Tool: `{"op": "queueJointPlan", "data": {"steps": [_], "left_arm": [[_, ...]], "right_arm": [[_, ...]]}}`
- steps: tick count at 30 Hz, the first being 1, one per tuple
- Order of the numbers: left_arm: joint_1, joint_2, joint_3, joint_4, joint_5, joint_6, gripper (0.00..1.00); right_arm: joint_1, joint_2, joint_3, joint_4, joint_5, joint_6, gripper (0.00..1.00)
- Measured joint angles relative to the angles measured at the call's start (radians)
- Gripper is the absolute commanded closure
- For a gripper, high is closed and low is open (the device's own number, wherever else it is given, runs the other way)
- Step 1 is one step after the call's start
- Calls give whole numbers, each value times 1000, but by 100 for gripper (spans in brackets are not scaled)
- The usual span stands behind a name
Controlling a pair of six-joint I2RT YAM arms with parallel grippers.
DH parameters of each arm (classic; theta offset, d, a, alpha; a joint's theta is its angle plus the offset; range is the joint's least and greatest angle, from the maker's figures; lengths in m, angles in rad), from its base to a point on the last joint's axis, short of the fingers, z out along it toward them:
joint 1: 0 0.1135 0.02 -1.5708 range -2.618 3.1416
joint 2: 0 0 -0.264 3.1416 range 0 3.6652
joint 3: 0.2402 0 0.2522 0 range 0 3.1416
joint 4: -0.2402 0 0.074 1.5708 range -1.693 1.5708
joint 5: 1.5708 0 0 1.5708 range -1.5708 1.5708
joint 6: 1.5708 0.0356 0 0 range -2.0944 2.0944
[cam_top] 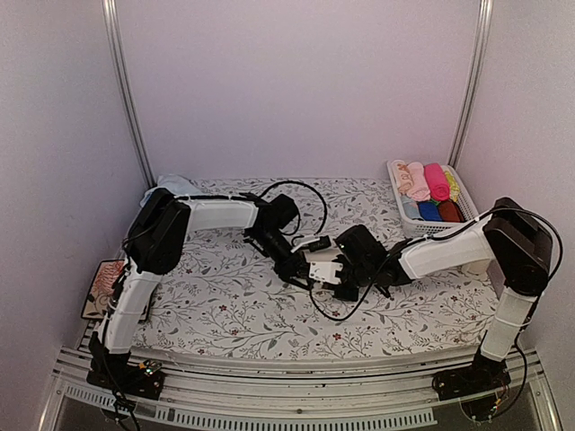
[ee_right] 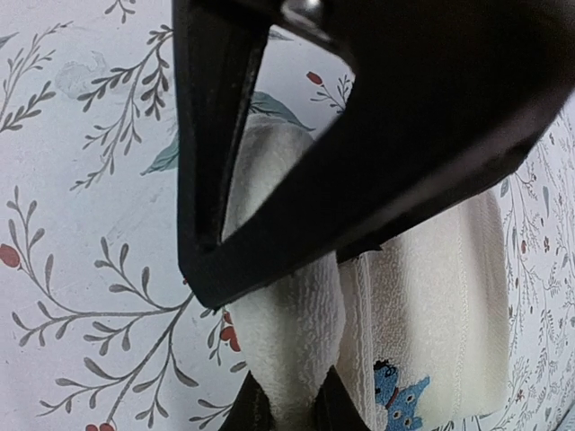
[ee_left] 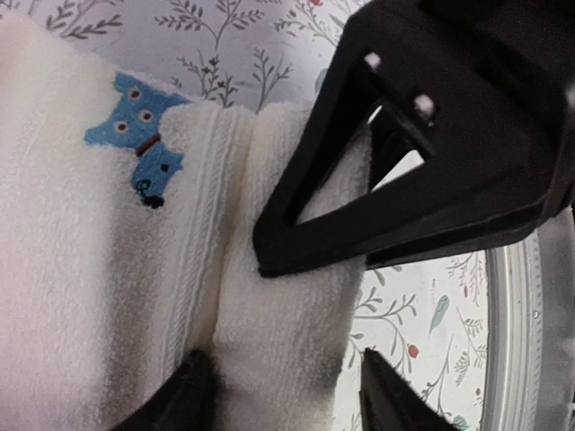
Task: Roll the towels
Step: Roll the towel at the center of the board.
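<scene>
I'm judging the job barely begun: the cream terry towel with a blue embroidered dog (ee_left: 90, 269) is lying mid floral-print counter (cam_top: 225, 314), only its edge rolled. The right jaws are pinching that roll; the left jaws are standing spread astride it. The light blue towel (cam_top: 171, 186) is lying unrolled at the back.

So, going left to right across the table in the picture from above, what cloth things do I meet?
First the light blue towel, then the cream towel, then the white basket of rolled cloths.
</scene>
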Motion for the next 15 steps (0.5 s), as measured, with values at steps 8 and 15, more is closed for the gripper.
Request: {"op": "queueJointPlan", "data": {"steps": [8, 15], "left_arm": [[8, -168, -187, 95, -182, -25, 3], [44, -431, -470, 267, -369, -34, 3]], "right_arm": [[-6, 4, 40, -48, -72, 77, 96], [-39, 15, 64, -133, -166, 150, 96]]}}
